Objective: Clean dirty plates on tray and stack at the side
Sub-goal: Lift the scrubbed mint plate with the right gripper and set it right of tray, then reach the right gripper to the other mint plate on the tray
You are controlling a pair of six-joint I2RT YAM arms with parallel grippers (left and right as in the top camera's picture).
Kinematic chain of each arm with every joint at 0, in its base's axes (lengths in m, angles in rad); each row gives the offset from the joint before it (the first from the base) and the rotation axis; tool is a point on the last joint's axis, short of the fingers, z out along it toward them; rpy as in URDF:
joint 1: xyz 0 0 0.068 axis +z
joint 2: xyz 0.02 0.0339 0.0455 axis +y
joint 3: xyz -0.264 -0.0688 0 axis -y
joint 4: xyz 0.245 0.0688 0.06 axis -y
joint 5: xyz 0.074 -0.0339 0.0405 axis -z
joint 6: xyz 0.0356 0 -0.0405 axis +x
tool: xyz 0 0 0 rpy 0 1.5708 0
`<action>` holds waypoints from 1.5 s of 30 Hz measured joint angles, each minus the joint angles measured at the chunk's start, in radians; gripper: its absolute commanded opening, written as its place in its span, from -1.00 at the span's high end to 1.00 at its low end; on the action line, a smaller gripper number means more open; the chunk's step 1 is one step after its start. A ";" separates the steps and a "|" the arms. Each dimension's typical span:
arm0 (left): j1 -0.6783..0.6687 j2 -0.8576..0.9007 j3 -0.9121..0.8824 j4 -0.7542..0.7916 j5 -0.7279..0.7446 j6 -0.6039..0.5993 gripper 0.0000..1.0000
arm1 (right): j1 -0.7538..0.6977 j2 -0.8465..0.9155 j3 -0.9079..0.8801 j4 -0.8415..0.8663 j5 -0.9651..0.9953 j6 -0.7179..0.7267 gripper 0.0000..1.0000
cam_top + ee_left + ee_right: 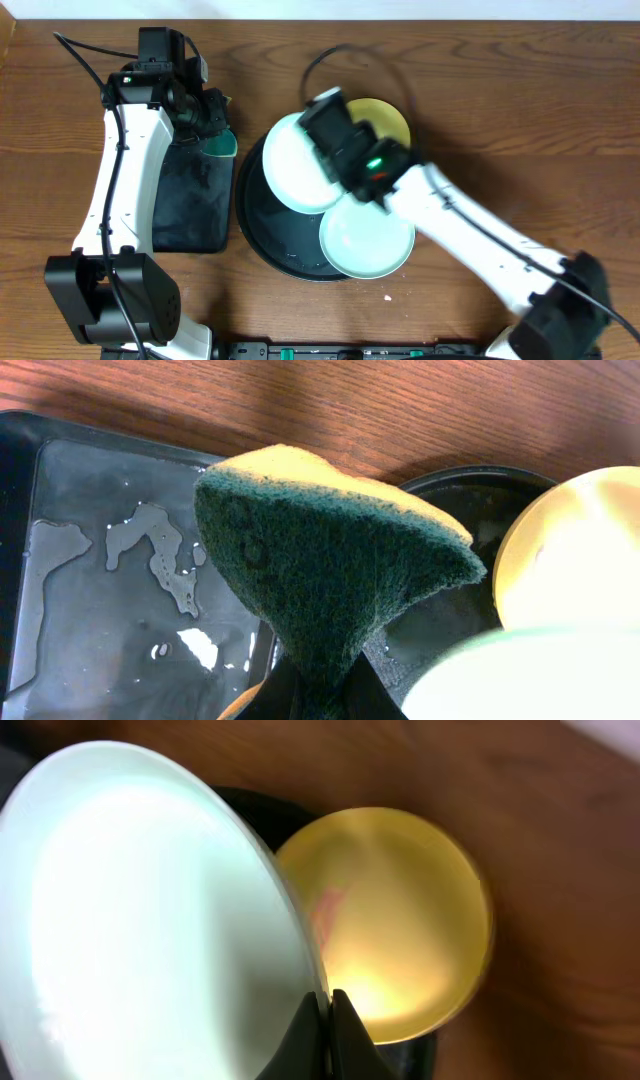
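Observation:
My right gripper [322, 150] [326, 1002] is shut on the rim of a mint plate [295, 165] [150, 910] and holds it tilted above the round black tray [262, 240]. A second mint plate [368, 240] lies on the tray's front right. The yellow plate [385, 118] [395, 910] lies at the tray's back right, partly hidden by my right arm. My left gripper [215, 128] [325, 695] is shut on a green and yellow sponge [320, 550], just left of the held plate.
A black rectangular tray [190, 205] [90, 560] with water puddles lies left of the round tray, under my left arm. A small white crumb [388, 296] lies on the wooden table in front of the round tray.

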 measured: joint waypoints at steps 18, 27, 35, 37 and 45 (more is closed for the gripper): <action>0.000 0.000 0.000 -0.001 0.000 0.000 0.85 | -0.895 -0.246 -0.200 -0.168 -0.372 0.015 0.97; 0.000 0.000 0.000 0.000 0.000 0.000 0.86 | -0.949 -0.236 -0.620 0.194 -0.369 0.010 0.98; 0.000 0.000 0.000 -0.001 0.000 0.000 0.85 | -0.957 -0.237 -0.761 0.361 -0.330 -0.016 0.98; 0.000 0.000 0.000 0.000 0.000 0.000 0.85 | -0.965 -0.237 -0.765 0.375 -0.327 -0.021 0.53; 0.000 0.000 0.000 0.000 0.000 0.000 0.85 | -0.976 -0.238 -0.729 0.250 -0.385 -0.051 -0.04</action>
